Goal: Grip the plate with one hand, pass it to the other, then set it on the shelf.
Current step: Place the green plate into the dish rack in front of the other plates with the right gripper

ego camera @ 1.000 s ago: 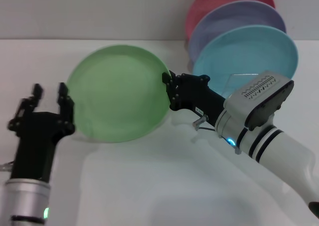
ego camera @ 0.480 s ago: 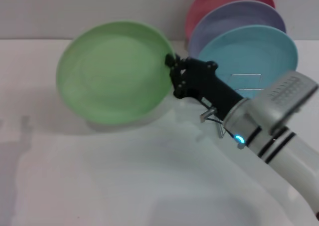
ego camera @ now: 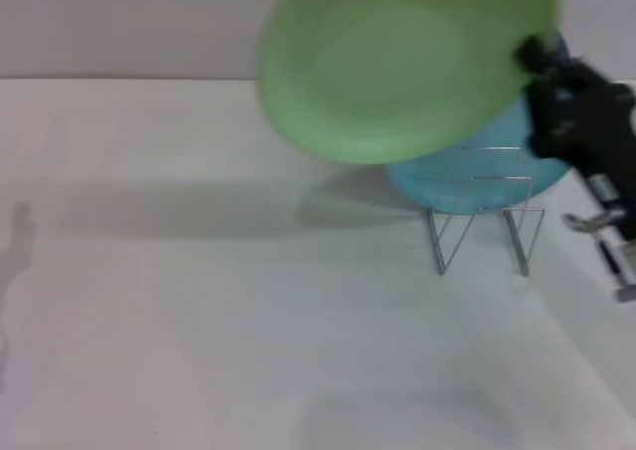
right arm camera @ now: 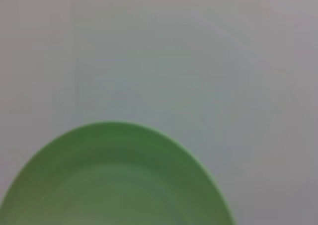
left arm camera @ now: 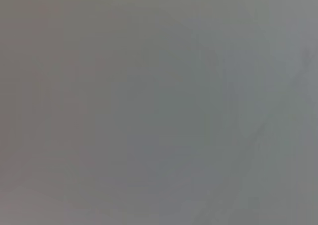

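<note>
My right gripper (ego camera: 532, 58) is shut on the right rim of the light green plate (ego camera: 397, 58) and holds it high in the air, tilted toward me, at the upper right of the head view. The plate also fills the lower part of the right wrist view (right arm camera: 114, 180). The silver wire shelf (ego camera: 484, 212) stands on the table just below the plate. My left gripper is out of view; the left wrist view shows only a plain grey surface.
A turquoise-blue plate (ego camera: 467, 177) leans upright in the shelf, mostly hidden behind the green plate. The white table (ego camera: 199, 301) spreads to the left and front. A wall runs along the back.
My right gripper has carried the green plate up and to the right, over the shelf. My left arm has withdrawn out of the head view.
</note>
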{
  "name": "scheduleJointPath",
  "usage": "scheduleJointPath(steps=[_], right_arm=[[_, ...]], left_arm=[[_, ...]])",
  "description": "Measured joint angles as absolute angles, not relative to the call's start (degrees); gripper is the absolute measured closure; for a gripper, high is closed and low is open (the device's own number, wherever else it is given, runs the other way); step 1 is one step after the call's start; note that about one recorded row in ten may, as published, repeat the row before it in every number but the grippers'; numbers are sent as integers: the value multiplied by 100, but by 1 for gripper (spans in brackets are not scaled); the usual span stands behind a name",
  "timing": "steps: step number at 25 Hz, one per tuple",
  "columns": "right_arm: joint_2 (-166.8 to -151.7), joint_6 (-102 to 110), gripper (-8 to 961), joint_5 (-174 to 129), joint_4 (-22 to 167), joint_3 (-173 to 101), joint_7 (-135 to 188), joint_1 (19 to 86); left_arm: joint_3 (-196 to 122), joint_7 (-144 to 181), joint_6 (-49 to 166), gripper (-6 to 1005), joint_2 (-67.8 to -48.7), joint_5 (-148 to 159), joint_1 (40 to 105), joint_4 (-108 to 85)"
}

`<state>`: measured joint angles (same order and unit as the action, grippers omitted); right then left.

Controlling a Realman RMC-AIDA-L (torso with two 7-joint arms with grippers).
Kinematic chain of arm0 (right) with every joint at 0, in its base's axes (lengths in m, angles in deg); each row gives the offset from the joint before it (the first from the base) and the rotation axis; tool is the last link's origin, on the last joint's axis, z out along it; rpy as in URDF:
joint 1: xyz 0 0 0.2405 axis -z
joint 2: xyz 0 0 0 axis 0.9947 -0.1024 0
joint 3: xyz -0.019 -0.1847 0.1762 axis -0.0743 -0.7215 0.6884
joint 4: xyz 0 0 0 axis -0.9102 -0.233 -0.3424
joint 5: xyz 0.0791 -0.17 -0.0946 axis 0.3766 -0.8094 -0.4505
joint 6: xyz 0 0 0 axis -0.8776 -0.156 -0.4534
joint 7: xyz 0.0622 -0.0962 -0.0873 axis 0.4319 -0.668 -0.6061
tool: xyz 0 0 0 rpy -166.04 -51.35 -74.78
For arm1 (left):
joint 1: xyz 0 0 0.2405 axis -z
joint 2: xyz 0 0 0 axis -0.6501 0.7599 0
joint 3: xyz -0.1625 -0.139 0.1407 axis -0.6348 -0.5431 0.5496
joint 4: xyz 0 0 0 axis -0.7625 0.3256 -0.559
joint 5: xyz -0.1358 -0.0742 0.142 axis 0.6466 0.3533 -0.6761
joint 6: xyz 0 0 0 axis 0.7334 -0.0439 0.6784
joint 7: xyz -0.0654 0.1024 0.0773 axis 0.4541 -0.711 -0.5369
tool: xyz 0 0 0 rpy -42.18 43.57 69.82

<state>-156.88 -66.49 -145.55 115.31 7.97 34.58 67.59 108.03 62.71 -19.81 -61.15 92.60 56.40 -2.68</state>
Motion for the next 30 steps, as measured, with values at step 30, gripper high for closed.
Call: scheduleJointPath(steps=[30], right_arm=[[-15758,-7621,930,-17509,9441,4007,4116,7073]], left_arm=[[10803,6739,-1078,316,-6181,8884,6241,-197]])
